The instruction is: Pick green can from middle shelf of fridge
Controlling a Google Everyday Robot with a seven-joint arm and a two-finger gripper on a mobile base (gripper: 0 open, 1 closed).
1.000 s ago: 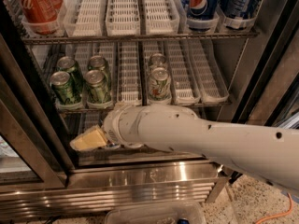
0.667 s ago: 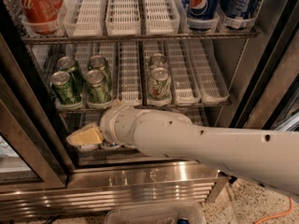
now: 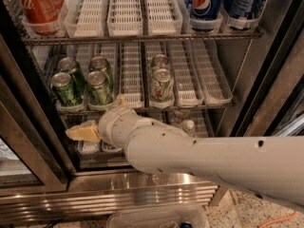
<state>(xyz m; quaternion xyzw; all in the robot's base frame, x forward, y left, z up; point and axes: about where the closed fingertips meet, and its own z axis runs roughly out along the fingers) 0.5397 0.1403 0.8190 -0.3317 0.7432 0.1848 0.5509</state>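
Note:
Several dark green cans stand in the left lanes of the middle shelf, a wire rack with white slotted trays. The front two are the left green can and another green can. Two paler whitish-green cans stand in a middle lane. My gripper, beige at the end of the white arm, is just below the shelf's front edge, under the front green cans and apart from them. The fridge shows its ribbed steel base below.
Red cola cans and blue Pepsi cans stand on the rack above. Small bottles sit on the rack below, behind my arm. Dark door frames flank the opening. A clear plastic tub lies on the floor in front.
My gripper has moved up and slightly left, closer to the front edge of the middle shelf under the green cans. The cans have not moved.

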